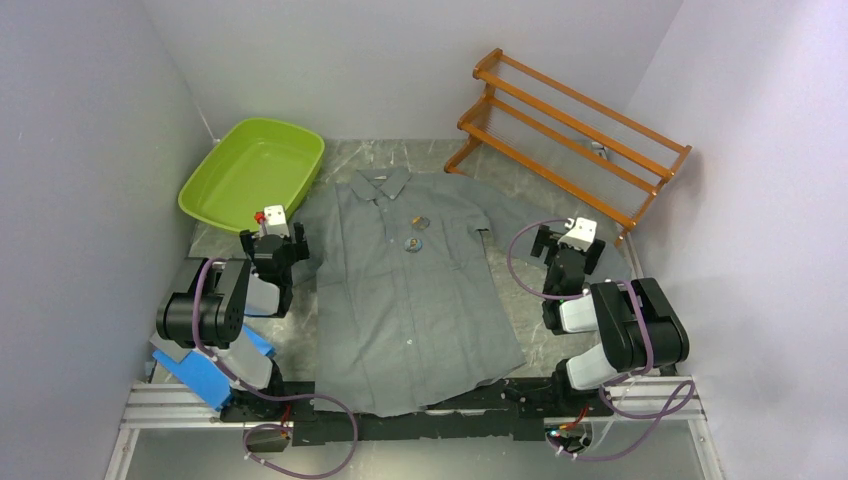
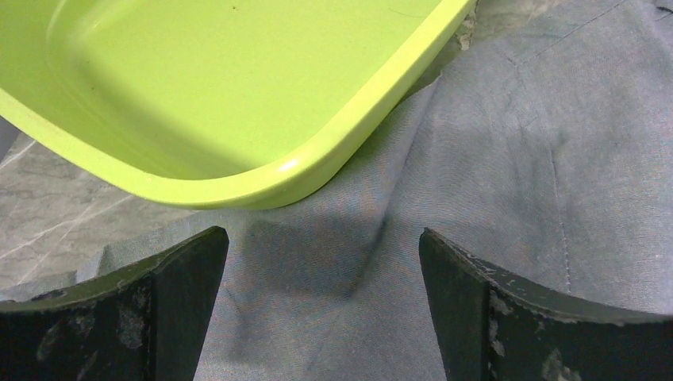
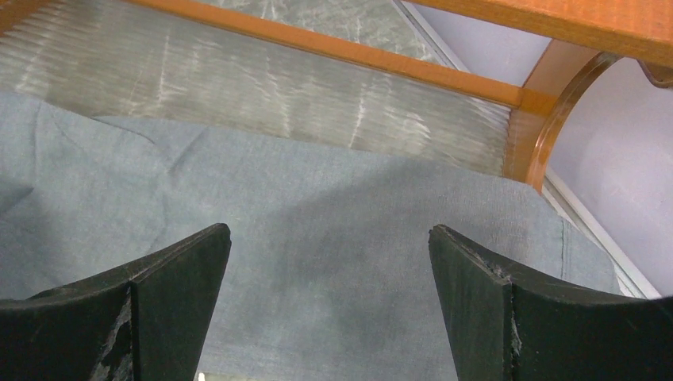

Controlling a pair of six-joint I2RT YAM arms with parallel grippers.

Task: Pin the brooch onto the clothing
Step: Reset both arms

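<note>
Shirt (image 1: 410,310): laid flat, front up. Brooch (image 1: 413,241): on its chest, fastening unclear. Left claw (image 2: 324,309), right claw (image 3: 329,309): spread wide, empty, over opposite sleeves. Risk: thin cloth likely bunches under a pinch, shifting the brooch; green tub (image 2: 238,95) crowds left sleeve.

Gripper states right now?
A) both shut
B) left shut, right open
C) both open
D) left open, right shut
C: in each wrist view the fingers stand wide apart. The left gripper and the right gripper are both over plain shirt fabric, with nothing held.
</note>
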